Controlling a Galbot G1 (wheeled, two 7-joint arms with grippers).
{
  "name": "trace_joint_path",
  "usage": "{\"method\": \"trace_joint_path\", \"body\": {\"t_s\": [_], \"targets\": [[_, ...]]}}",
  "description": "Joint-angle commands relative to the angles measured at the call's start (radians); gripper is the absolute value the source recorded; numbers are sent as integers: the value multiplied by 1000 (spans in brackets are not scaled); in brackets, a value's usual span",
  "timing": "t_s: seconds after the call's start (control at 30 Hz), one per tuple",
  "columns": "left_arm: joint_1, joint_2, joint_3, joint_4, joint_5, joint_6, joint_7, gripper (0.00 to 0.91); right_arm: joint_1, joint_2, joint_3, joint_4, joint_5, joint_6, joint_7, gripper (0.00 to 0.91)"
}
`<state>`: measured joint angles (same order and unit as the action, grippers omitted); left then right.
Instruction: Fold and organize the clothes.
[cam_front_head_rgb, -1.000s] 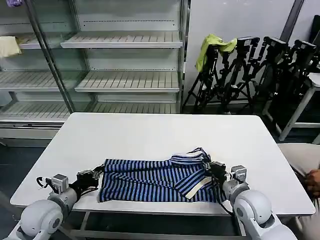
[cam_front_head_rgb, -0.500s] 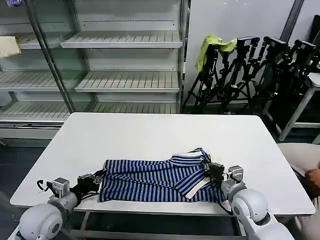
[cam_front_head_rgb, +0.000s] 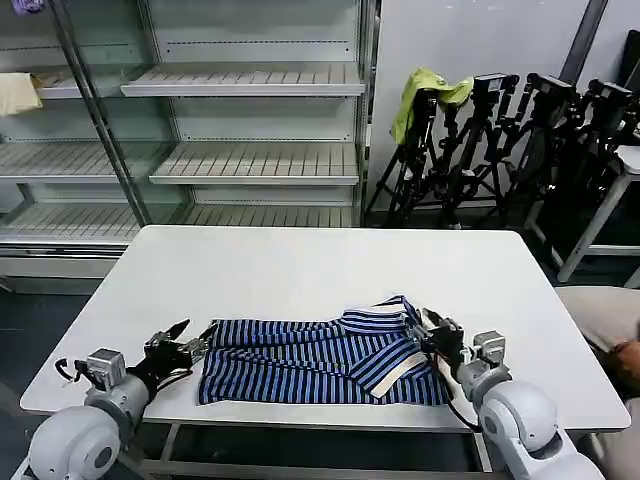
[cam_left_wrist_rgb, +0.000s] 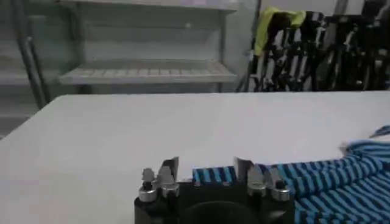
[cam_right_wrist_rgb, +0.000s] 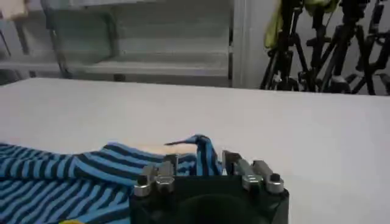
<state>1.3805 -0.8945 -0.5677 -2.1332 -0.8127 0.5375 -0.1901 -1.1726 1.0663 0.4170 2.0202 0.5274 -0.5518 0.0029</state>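
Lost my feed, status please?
Left gripper open, off shirt's left edge. Right gripper open, at its right end. Shirt bunched flat on table. Nothing in the way.

From the head we look forward and down over the whole tabletop (cam_front_head_rgb: 300, 270) toward the far shelving (cam_front_head_rgb: 250, 120). Our two wrist cameras sit low at the near edge, close to the surface, facing the same far way; all three share the striped shirt (cam_front_head_rgb: 320, 360).
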Motion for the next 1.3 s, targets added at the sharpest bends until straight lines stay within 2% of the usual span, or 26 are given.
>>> {"method": "trace_joint_path", "body": {"t_s": [0.03,0.4,0.9,0.93,0.97,1.0,1.3], "targets": [[46,-79,77,-26,-96,-29,-236,907,-46,9,35,74,-43,1,-11,907],[1,-121,124,4,-96,-85,-235,907,-53,11,48,77,-48,5,-9,907],[-21,-145,179,46,-65,-80,-267,907,-54,25,42,76,-67,5,-6,907],[-18,-147,180,45,-66,-80,-266,453,-54,26,42,77,-67,5,-6,907],[-14,-148,182,42,-66,-81,-264,322,-55,26,42,77,-68,5,-6,907],[-11,-149,184,38,-66,-82,-261,131,-55,26,42,77,-68,5,-6,907],[-32,-159,183,73,-55,-95,-256,50,-70,34,40,79,-82,9,-6,907]]}}
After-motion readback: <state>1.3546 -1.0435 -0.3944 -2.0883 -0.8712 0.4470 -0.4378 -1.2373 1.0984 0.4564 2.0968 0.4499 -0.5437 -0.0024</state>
